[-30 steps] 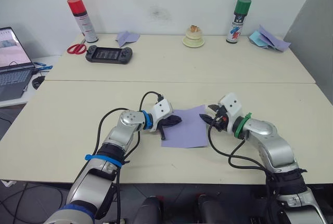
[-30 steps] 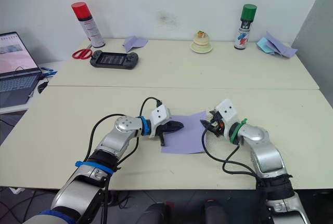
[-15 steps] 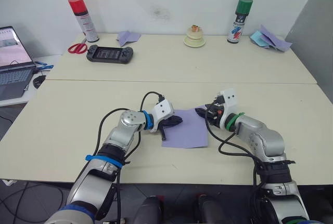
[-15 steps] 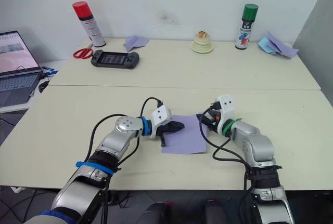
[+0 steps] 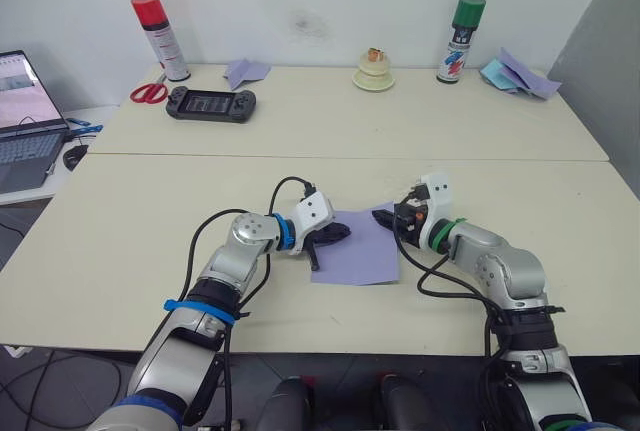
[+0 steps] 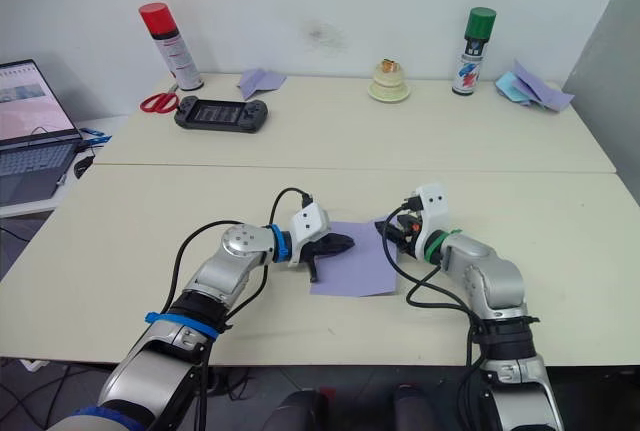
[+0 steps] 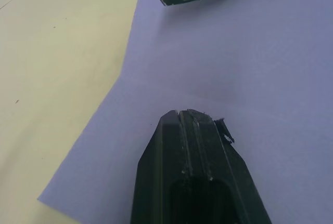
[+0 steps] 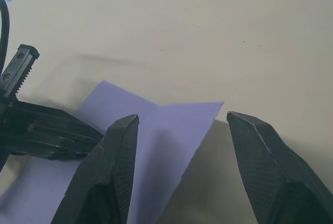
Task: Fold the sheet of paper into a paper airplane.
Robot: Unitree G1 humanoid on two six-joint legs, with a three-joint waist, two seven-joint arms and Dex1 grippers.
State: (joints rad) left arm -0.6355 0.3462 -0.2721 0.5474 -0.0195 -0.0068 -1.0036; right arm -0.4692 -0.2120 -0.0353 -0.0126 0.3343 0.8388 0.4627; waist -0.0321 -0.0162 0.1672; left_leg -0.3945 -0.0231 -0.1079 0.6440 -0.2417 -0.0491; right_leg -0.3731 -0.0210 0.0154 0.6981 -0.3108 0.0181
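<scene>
On the near cream table (image 5: pixel 150 211), about midway between the seam and its front edge, lies the thin matte lavender sheet of paper (image 5: pixel 360 251), a flat rectangle with a faint centre crease and crisp corners. Its far right corner lifts slightly off the smooth tabletop, as the right wrist view shows.

At 9 o'clock of the sheet, the left gripper (image 5: pixel 330 238) has its two black ribbed plastic fingers closed together; they rest flat on the paper's left part, both pressing down without pinching anything. At 2 o'clock of the sheet, the right gripper (image 5: pixel 386 218) hovers at the raised corner with its tapered black fingers (image 8: pixel 112 167) parted widely, one over the paper and one past its edge, grasping nothing.

Across the seam, on the far table at about 11 o'clock, sit a black oblong game console (image 5: pixel 209 104), red-handled scissors (image 5: pixel 147 93), a red-capped white spray can (image 5: pixel 158 38) and a small lavender folded paper dart (image 5: pixel 243 72). At 12 o'clock stands a cream round dish (image 5: pixel 372 75) with a small object on top; at 1 o'clock a green-capped spray can (image 5: pixel 457 38) and crumpled lavender and teal papers (image 5: pixel 516 74). An open grey laptop (image 5: pixel 25 126) sits at 9 o'clock on a side surface.
</scene>
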